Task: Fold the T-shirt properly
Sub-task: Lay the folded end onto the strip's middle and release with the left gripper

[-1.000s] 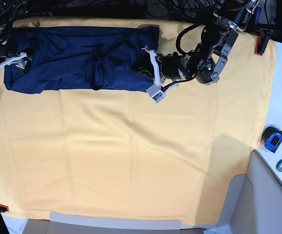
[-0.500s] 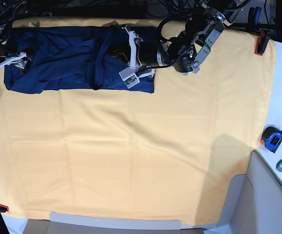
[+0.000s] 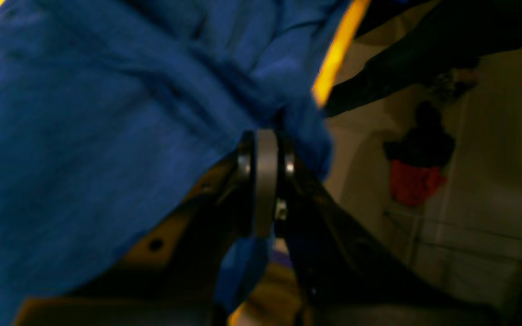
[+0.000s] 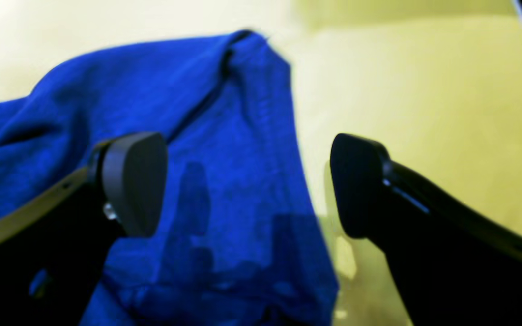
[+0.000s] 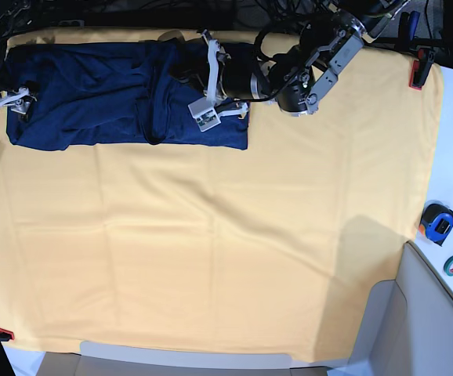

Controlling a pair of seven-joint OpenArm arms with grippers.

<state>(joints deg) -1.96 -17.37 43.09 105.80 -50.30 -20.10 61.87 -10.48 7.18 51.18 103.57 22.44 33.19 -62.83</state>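
Item: navy T-shirt, lying along the far edge of the yellow cloth. Our left gripper, clenched on a fold, has carried it inward since a second ago: fold under way. Right gripper gapes, released, at the shirt's end.

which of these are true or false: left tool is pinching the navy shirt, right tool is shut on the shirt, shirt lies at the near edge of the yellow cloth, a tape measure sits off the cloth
1. The left tool pinches the navy shirt. True.
2. The right tool is shut on the shirt. False: it is open, holding nothing.
3. The shirt lies at the near edge of the yellow cloth. False: it lies along the far edge.
4. A tape measure sits off the cloth. True.
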